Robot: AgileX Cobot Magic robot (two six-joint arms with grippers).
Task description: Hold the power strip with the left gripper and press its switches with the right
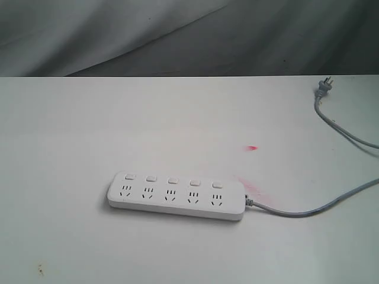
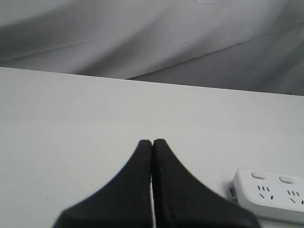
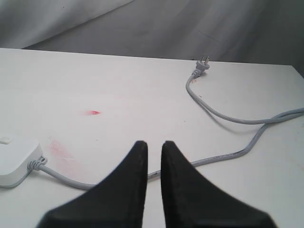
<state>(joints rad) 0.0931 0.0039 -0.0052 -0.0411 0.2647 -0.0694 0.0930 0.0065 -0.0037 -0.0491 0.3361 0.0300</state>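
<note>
The white power strip [image 1: 176, 196] lies flat on the white table, its row of five switches [image 1: 172, 179] along its far edge and a grey cord [image 1: 308, 208] leaving its right end. Neither gripper shows in the exterior view. In the left wrist view my left gripper [image 2: 152, 142] is shut, tips touching, holding nothing; one end of the power strip [image 2: 270, 192] lies off to its side, apart from it. In the right wrist view my right gripper [image 3: 154, 143] is open by a narrow gap and empty, above the cord [image 3: 223, 154]; the power strip's cord end [image 3: 16, 161] lies off to one side.
The cord loops off the right edge of the view and back to a plug [image 1: 323, 87] lying at the table's far right. Red smudges [image 1: 253, 148] mark the table near the strip's right end. Grey cloth [image 1: 177, 35] hangs behind the table's far edge.
</note>
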